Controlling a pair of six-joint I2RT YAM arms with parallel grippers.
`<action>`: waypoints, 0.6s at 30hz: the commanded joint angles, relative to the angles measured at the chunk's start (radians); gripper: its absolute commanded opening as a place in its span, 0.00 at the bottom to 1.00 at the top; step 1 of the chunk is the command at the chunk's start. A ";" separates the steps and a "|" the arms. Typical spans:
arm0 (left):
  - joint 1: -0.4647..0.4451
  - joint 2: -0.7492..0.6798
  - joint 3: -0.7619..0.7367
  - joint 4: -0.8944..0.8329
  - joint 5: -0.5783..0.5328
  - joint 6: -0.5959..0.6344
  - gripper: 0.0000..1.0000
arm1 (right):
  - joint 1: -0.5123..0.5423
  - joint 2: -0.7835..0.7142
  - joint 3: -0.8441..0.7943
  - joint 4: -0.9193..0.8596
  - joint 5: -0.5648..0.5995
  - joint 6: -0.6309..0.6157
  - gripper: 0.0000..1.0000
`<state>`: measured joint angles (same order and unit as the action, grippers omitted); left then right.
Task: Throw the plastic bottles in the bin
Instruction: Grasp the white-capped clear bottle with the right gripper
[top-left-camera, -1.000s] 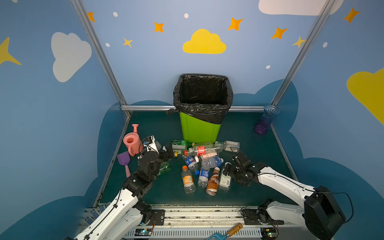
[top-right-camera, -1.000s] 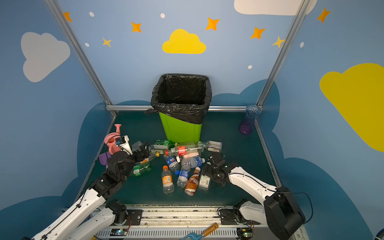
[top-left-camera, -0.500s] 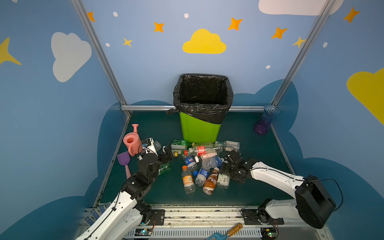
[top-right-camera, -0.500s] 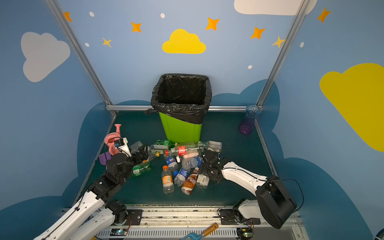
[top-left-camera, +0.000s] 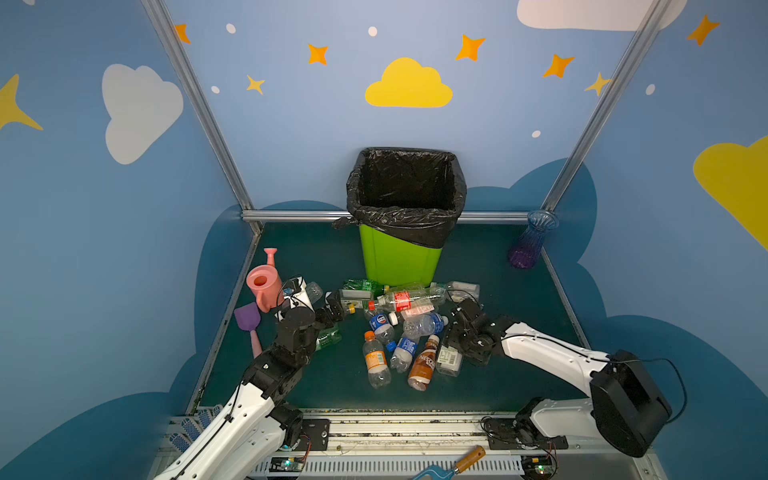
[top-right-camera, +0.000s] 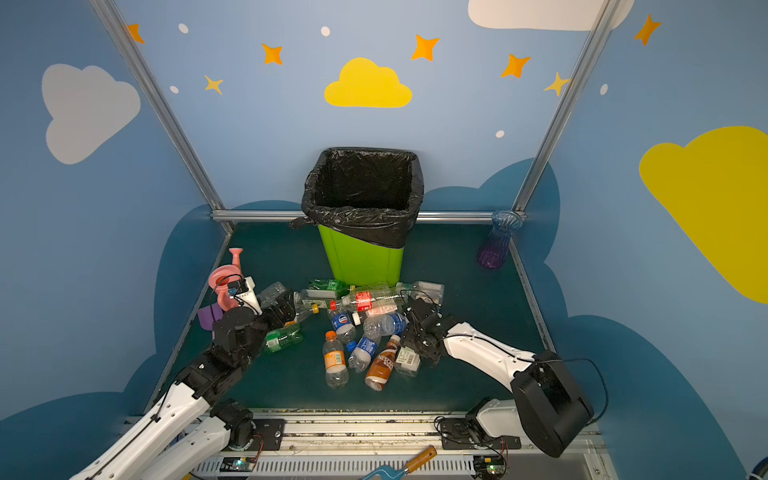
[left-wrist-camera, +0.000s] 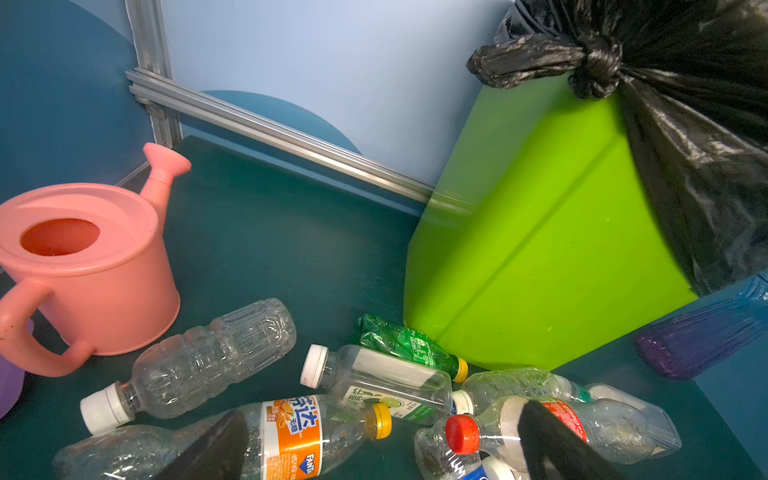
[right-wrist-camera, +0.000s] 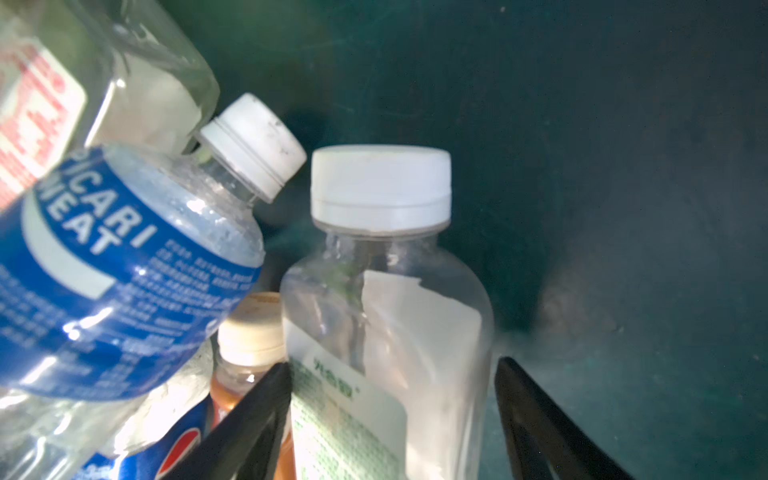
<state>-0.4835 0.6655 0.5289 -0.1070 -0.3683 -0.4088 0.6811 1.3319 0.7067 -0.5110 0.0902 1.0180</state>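
Several plastic bottles (top-left-camera: 399, 324) (top-right-camera: 357, 328) lie in a heap on the green floor in front of the bin (top-left-camera: 399, 257) (top-right-camera: 361, 257) (left-wrist-camera: 540, 249). My left gripper (top-left-camera: 336, 309) (top-right-camera: 286, 309) (left-wrist-camera: 380, 444) is open at the heap's left edge, one finger over an orange-labelled bottle (left-wrist-camera: 291, 436), the other over a red-capped bottle (left-wrist-camera: 490, 432). My right gripper (top-left-camera: 451, 345) (top-right-camera: 409, 343) (right-wrist-camera: 392, 415) straddles a clear white-capped bottle (top-left-camera: 451, 359) (right-wrist-camera: 386, 299). One finger (right-wrist-camera: 257, 415) touches it; a narrow gap shows at the other. A blue-labelled bottle (right-wrist-camera: 124, 270) leans beside it.
A pink watering can (top-left-camera: 264, 284) (left-wrist-camera: 83, 266) and a purple scoop (top-left-camera: 248, 318) stand at the left wall. A blue-purple vase (top-left-camera: 530, 245) (left-wrist-camera: 702, 332) is in the far right corner. A wooden-handled trowel (top-left-camera: 457, 463) lies on the front rail.
My right arm has pushed left into the heap and its jaws have narrowed round the clear white-capped bottle. My left gripper has crept a little left, away from the heap, still wide.
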 joint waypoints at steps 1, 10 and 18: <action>0.006 0.000 -0.007 -0.002 0.005 -0.014 1.00 | -0.025 -0.009 -0.027 -0.019 0.011 0.013 0.75; 0.011 0.000 -0.018 0.005 0.010 -0.022 1.00 | -0.095 -0.111 -0.050 -0.135 0.051 -0.032 0.88; 0.013 0.010 -0.018 0.008 0.017 -0.021 1.00 | -0.075 -0.130 -0.015 -0.151 0.052 -0.036 0.92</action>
<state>-0.4759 0.6788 0.5159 -0.1085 -0.3527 -0.4248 0.5987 1.2125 0.6563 -0.6216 0.1162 0.9894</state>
